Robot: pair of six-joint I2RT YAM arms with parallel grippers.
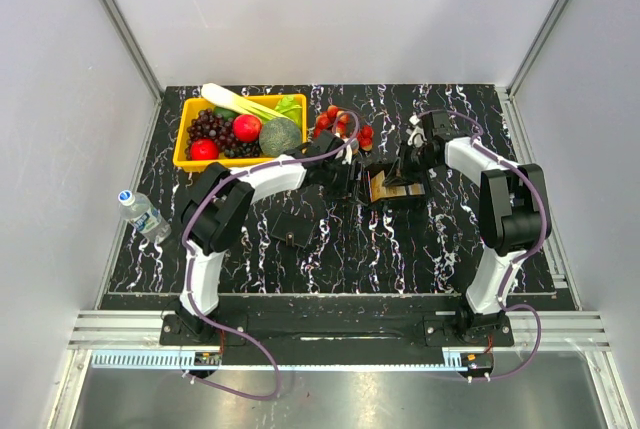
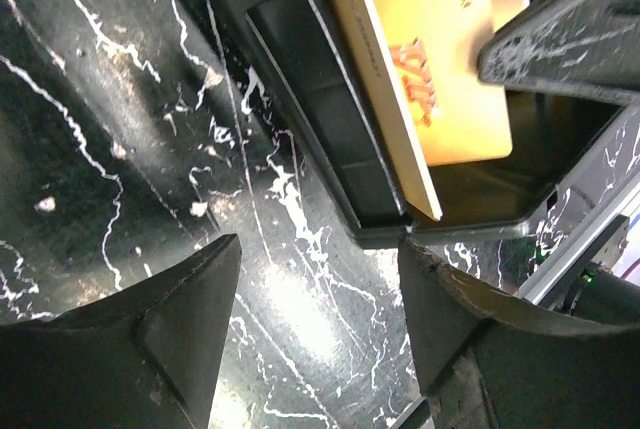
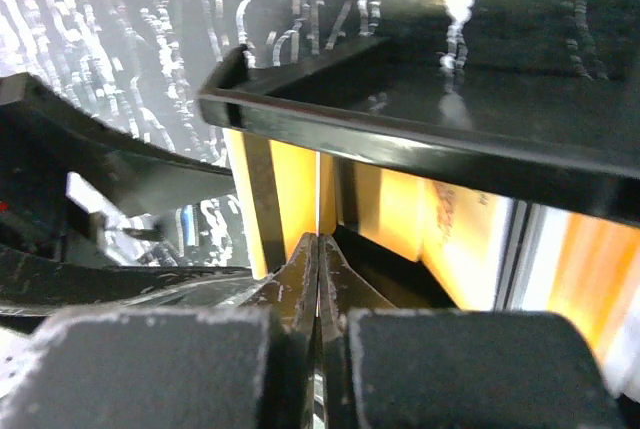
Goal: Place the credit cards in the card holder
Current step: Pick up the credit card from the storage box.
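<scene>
The worktop (image 1: pixel 400 249) is a black slab veined in white like marble, polished enough to throw back soft glare. The tray (image 2: pixel 330 129) looks like smooth black plastic, semi-gloss, with light catching along its rim. The cards (image 2: pixel 440 59) are slick orange-gold plastic with red print. The fingers (image 2: pixel 170 339) of the left pincer (image 2: pixel 320 269) are matt black, faintly grainy and scuffed with pale specks; those of the right pincer (image 3: pixel 318 244) look equally dull and dusty. The card holder (image 1: pixel 292 231) is dull black. The basket (image 1: pixel 178 149) is glossy yellow plastic, the bottle (image 1: pixel 143 213) clear plastic. The frame rails (image 1: pixel 110 330) are bare brushed metal.
</scene>
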